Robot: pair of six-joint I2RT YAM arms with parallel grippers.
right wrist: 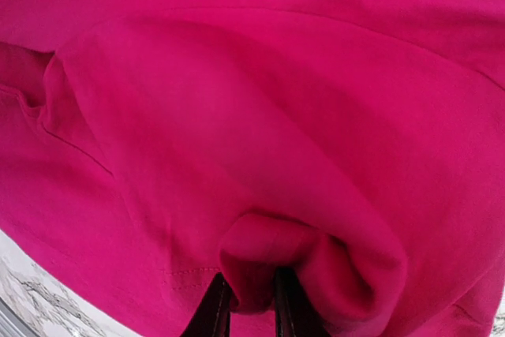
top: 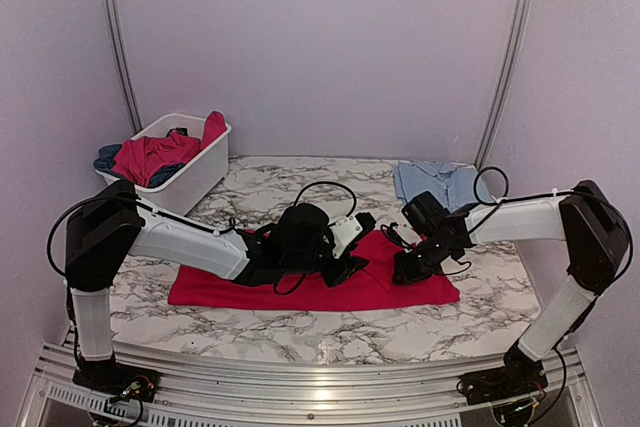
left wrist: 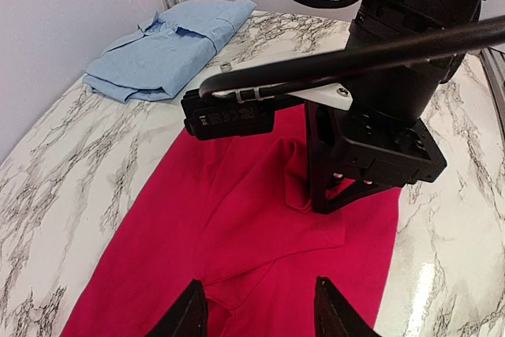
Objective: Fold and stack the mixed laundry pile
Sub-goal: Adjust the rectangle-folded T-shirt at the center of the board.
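With my right gripper [right wrist: 251,305] I am pinching a raised fold of the red garment [top: 300,292], which is lying spread out on the marble table [top: 300,337] in front of my bases, the cloth bunching up between the two fingers. My left gripper [left wrist: 260,309] is sitting low over the same garment near its middle, close beside the right one, its jaws standing apart and gripping nothing. The light blue shirt [left wrist: 170,49] is lying folded at the far right of the table, and more red and dark blue clothes [top: 150,157] are lying heaped in the white basket [top: 205,179] at the far left.
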